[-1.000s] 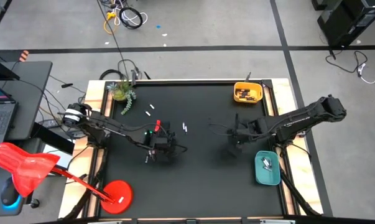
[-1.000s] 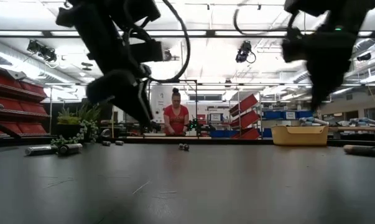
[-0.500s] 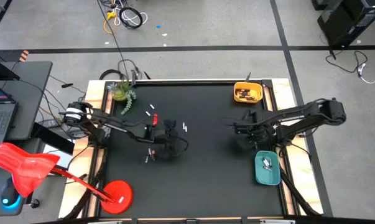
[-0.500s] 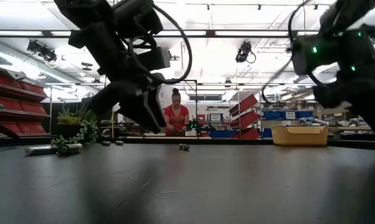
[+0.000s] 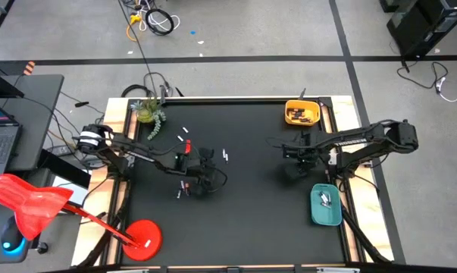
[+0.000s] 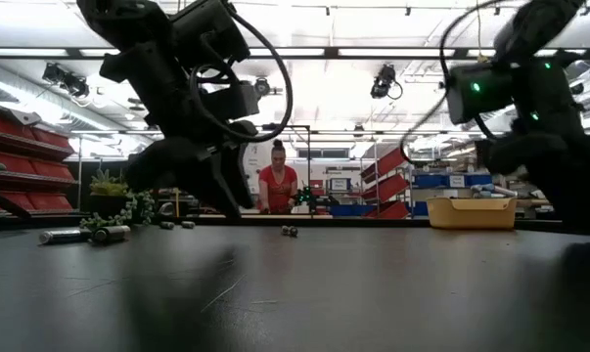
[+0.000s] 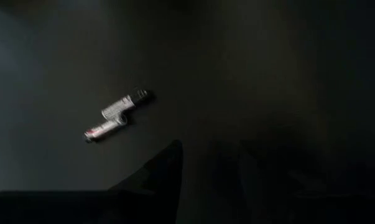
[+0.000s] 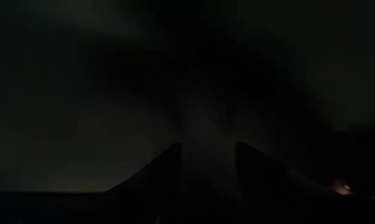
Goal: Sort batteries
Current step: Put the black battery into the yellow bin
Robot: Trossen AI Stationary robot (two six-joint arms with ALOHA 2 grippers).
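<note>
Small batteries lie loose on the black table: a pair [image 5: 184, 188] next to my left gripper [image 5: 201, 173], a pair [image 5: 225, 155] at mid-table, and some [image 5: 184, 135] toward the far left. The left wrist view shows two batteries [image 7: 115, 116] lying end to end ahead of the open left gripper [image 7: 209, 155]. My right gripper [image 5: 292, 159] hovers open right of centre over bare table; its wrist view [image 8: 207, 149] shows nothing between the fingers. The yellow tray [image 5: 302, 105] and teal tray [image 5: 313, 212] hold batteries.
A small potted plant [image 5: 148, 112] stands at the far left corner of the table. A red lamp base [image 5: 142, 236] sits on the table at its near left corner. In the low view a person [image 6: 276, 182] stands behind the table. More batteries [image 6: 84, 235] lie at the left.
My left gripper has sunk a little toward the table near the pair of batteries. My right gripper has shifted only slightly, staying right of centre. The batteries have stayed where they were.
</note>
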